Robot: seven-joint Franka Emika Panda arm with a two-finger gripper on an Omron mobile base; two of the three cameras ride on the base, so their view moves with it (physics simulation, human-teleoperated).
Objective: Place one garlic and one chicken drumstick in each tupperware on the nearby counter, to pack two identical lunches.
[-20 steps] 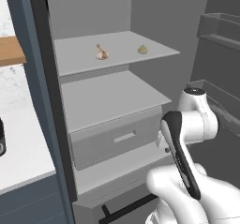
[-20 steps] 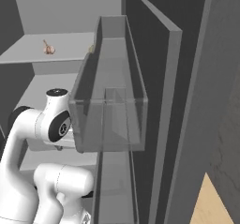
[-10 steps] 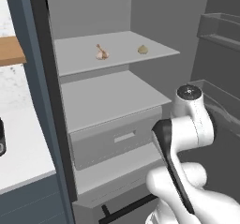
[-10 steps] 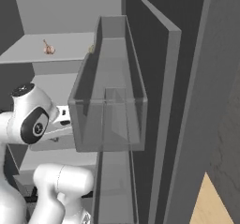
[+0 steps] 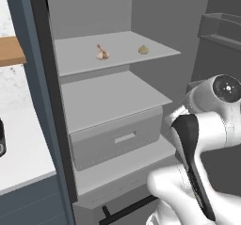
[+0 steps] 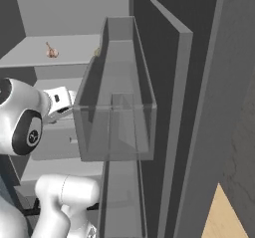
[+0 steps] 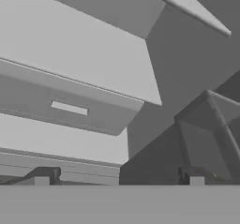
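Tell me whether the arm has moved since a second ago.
Yes. In the left base view its round joint has swung right, away from the fridge drawer.

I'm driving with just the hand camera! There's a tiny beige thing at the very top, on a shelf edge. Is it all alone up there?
Observer: No. That garlic shares the fridge's top shelf with a second, pinkish bulb that has a thin pointed tip. It lies apart from the garlic, to its left in the left base view.
Operator: Where's the counter for the lunches?
Observer: A white counter runs just left of the fridge in the left base view.
Operator: Is my arm close to the food?
Observer: Not yet. In the right base view the arm's white wrist sits near the drawer, well below the top shelf.
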